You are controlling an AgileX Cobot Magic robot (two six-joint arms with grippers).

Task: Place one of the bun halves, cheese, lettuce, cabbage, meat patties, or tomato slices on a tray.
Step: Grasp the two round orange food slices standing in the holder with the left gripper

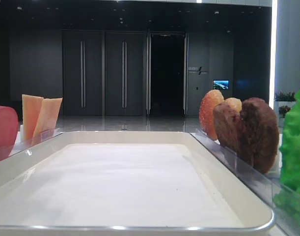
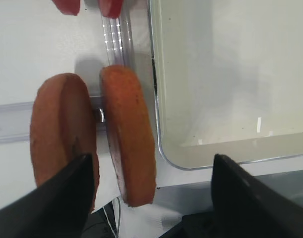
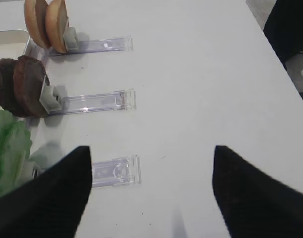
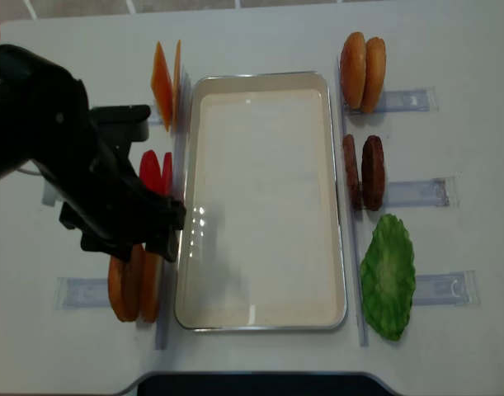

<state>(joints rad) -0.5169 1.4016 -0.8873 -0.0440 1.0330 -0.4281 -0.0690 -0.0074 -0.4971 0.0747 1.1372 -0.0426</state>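
Keeping the left hand [image 2: 150,198] released, dark fingers [image 2: 52,198] spread wide and gripping nothing. Hovering it over two orange-brown discs [image 2: 129,134] standing on edge side by side in a clear holder [image 2: 116,34]. Framing the disc nearer the tray between the fingers, with the other one partly behind the left finger; not visibly touching either. Seeing the tomato slices [image 2: 110,6] just beyond the discs in the wrist view, cut off at the top edge. Carrying the black left arm [image 4: 62,157] across the left side of the counter [image 4: 260,25], hiding part of the tomato slices from above.

Keeping the right hand [image 3: 151,193] released too, fingers [image 3: 255,193] wide apart over bare counter and another clear holder [image 3: 116,171], grasping nothing.

Finding the tray [image 4: 260,78] lying in the middle with only its white liner showing. Lining its left side, from far to near: cheese [image 4: 165,82], tomato slices, orange-brown discs. Lining its right side: bun halves [image 4: 363,60], meat patties [image 4: 363,172] and lettuce [image 4: 389,276], all outside the rim, standing on edge in their holders.
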